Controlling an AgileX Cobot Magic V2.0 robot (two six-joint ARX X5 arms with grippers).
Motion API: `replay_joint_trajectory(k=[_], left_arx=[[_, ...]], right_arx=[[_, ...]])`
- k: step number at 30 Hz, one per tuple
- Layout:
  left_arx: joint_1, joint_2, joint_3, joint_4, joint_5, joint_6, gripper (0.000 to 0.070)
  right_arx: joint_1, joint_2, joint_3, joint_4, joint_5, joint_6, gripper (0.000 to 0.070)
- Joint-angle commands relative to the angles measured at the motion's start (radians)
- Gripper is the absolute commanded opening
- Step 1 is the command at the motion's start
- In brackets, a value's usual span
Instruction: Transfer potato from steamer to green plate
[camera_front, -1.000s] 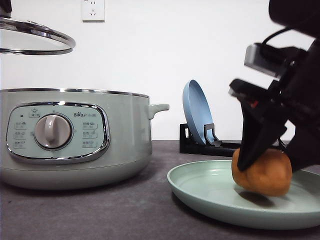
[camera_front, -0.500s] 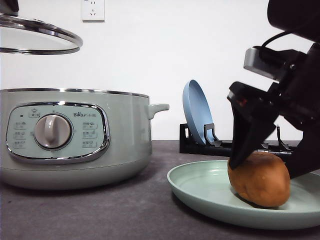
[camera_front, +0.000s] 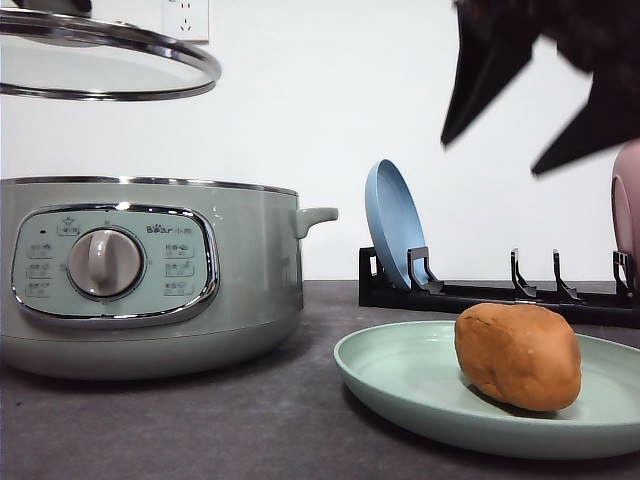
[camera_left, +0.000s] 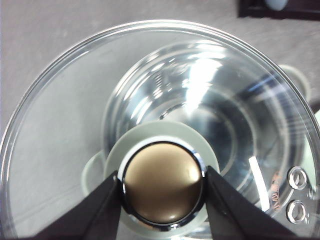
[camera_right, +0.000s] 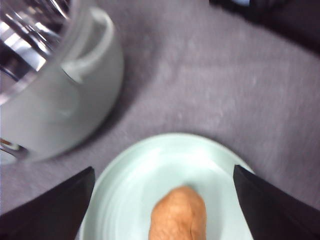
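Where grey tabletop (camera_front: 200, 430) meets white wall (camera_front: 330, 100)

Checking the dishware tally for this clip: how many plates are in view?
3. The green plate lies flat on the table holding the potato; a blue plate stands in the rack; a pink plate stands at its right end, cropped.

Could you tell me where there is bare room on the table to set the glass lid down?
Bare grey tabletop lies between the sage-green steamer and the pale green plate, toward the front. Behind, the black rack with its blue plate crowds the back edge.
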Motion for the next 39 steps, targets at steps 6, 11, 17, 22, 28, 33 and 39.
replay_joint_trajectory(k=[6, 11, 17, 22, 28, 33, 39], left_arx=[[-0.053, 0.066, 0.028, 0.06, 0.003, -0.006, 0.0003], [-0.081, 0.116, 0.028, 0.096, 0.003, -0.006, 0.0002], [-0.087, 0.172, 0.028, 0.123, 0.003, -0.006, 0.0003], [-0.087, 0.203, 0.028, 0.149, 0.003, -0.006, 0.0002], [-0.087, 0.234, 0.028, 0.155, 0.003, -0.006, 0.0003], [-0.088, 0.256, 0.028, 0.153, 0.003, -0.006, 0.0002], [-0.094, 0.259, 0.028, 0.153, 0.003, -0.006, 0.0002]], right_arx=[[0.005, -0.041, 0.104, -0.033, 0.005, -0.057, 0.056], [0.005, -0.071, 0.119, -0.049, 0.005, -0.064, 0.056], [0.005, -0.085, 0.119, -0.082, 0.022, -0.076, 0.056], [0.005, -0.087, 0.119, -0.096, 0.027, -0.082, 0.056], [0.005, -0.087, 0.119, -0.095, 0.045, -0.083, 0.056], [0.005, -0.087, 0.119, -0.095, 0.055, -0.086, 0.056], [0.005, -0.087, 0.119, -0.095, 0.059, -0.086, 0.056]])
